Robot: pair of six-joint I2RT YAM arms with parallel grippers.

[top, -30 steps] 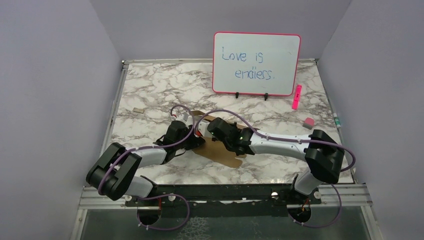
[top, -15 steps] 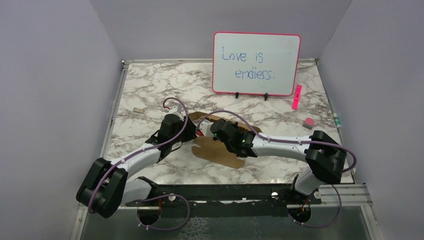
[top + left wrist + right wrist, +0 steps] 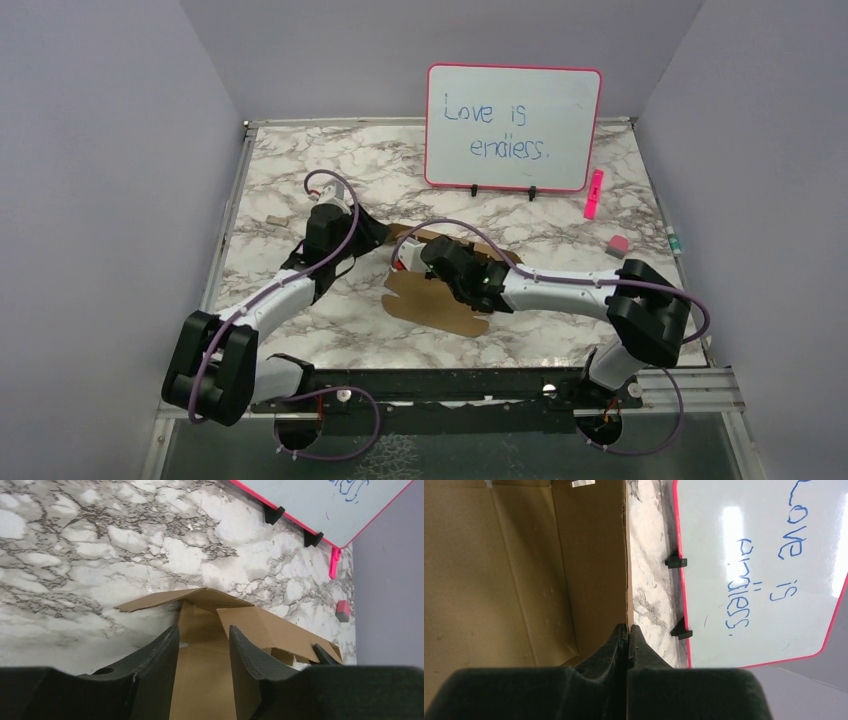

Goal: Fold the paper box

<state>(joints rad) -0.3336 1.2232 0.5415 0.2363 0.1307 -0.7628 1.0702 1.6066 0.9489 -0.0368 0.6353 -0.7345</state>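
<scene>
The one text you can read is on the whiteboard (image 3: 513,127), which stands at the far edge of the surface (image 3: 300,170), right of the middle. In blue handwriting it says "Love is" with "endless." beneath. Your right wrist view shows the same words turned sideways.

2 white arms (image 3: 560,288), black joints (image 3: 650,315), purple cables (image 3: 330,182).

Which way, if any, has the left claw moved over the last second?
Yes. The left claw has drawn off the cardboard, going left and up the table toward the whiteboard's end.
</scene>
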